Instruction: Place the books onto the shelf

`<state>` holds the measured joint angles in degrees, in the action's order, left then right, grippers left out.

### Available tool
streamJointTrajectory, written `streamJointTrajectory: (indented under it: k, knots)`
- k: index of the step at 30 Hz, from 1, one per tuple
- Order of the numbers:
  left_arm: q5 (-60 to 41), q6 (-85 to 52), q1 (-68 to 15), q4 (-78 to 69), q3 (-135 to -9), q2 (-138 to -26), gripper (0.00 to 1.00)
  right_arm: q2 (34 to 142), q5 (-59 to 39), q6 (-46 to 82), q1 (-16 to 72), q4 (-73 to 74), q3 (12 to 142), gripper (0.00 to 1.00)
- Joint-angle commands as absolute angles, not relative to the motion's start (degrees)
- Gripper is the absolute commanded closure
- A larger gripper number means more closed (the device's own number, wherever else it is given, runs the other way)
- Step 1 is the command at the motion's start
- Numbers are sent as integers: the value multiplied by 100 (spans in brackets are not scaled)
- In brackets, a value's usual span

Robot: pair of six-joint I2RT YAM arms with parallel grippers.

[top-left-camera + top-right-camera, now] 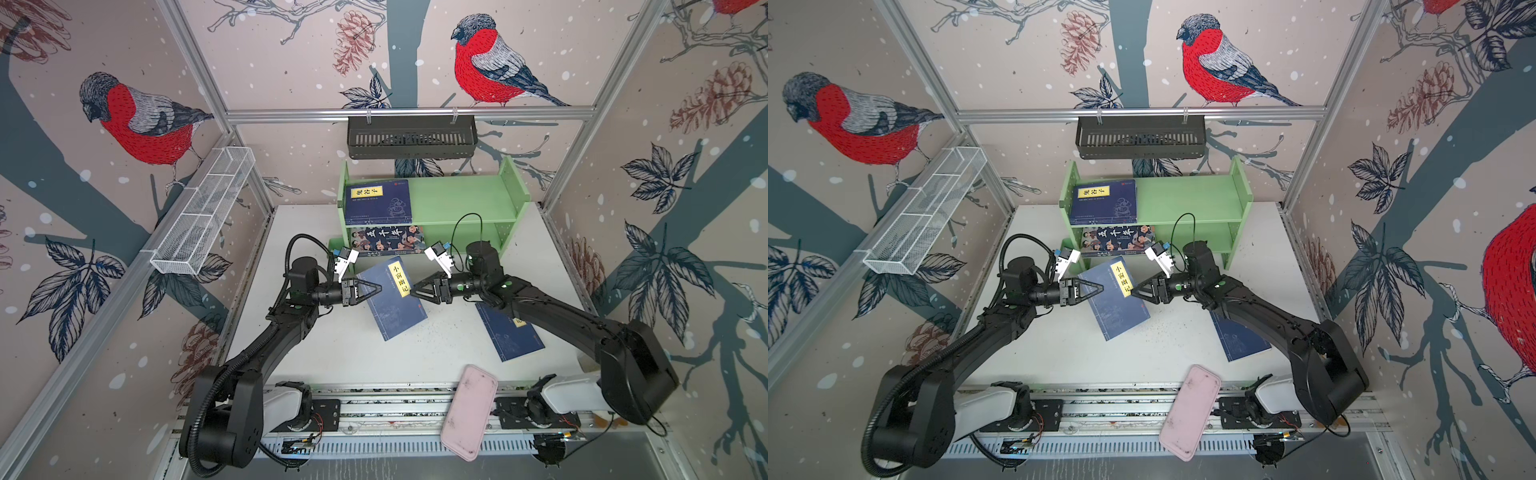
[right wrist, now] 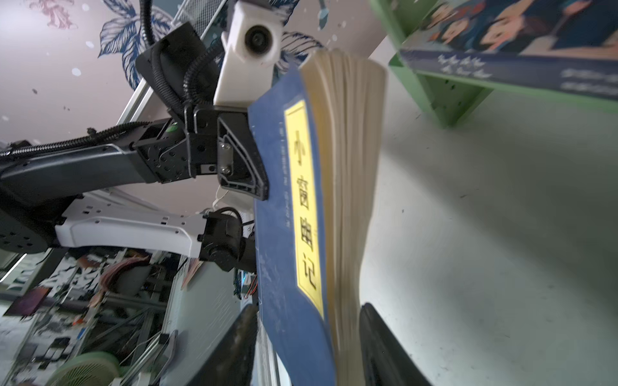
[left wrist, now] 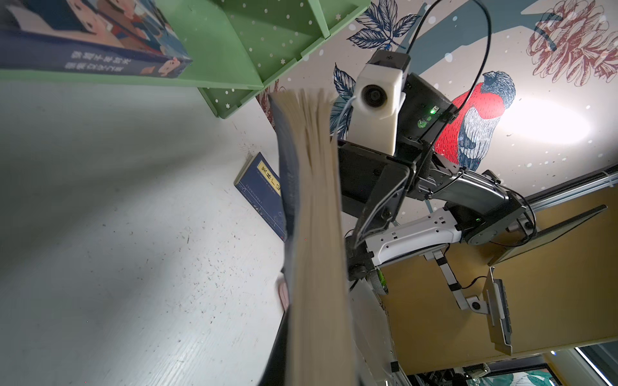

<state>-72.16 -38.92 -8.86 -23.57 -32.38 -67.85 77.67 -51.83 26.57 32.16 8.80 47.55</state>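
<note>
A navy book (image 1: 390, 305) (image 1: 1113, 309) with a yellow label hangs tilted above the table in front of the light green shelf (image 1: 457, 195) (image 1: 1183, 195). My left gripper (image 1: 379, 287) (image 1: 1101, 287) is shut on its left edge. My right gripper (image 1: 412, 293) (image 2: 309, 320) straddles the right edge with its jaws apart, a gap showing on each side of the book (image 2: 291, 234). Another navy book (image 1: 380, 201) lies on the top tier, and the cartoon-cover book (image 1: 388, 239) (image 3: 93, 36) on the lower tier. A further navy book (image 1: 509, 336) (image 3: 264, 194) lies on the table under my right arm.
A pink flat case (image 1: 469, 411) lies across the front rail. A black slotted basket (image 1: 411, 137) hangs on the back wall above the shelf. A white wire-mesh basket (image 1: 203, 212) hangs on the left wall. The white table (image 1: 316, 357) ends at the walls.
</note>
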Motion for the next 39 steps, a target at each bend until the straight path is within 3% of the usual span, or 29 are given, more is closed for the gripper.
streamJointTrajectory:
  k: [1,6,12,20,23,27,39]
  knots:
    - [-7291,-3494,-871,-2251,-3550,-6726,100,7417,-4879,3053,2868,1456,4561,47]
    - [-7009,-1969,-861,-117,-4737,-6783,100,6958,-4897,3169,2467,1398,4661,44]
    - [-6965,-1523,-861,430,-5845,-6836,100,6393,-4717,3691,2356,2184,4352,38]
    - [-6528,-4158,-827,-2307,-6249,-7069,100,5966,-4394,4854,2494,3914,3661,29]
    - [-6328,-5622,-765,-4004,-6130,-7216,100,6004,-4147,5053,2851,4381,3525,21]
    - [-5865,-7240,-738,-6012,-5758,-7349,100,6336,-3970,4942,3325,4439,3728,20]
    - [-5778,-7383,-738,-6242,-5289,-7242,100,7528,-3766,5589,3759,6118,4046,21]
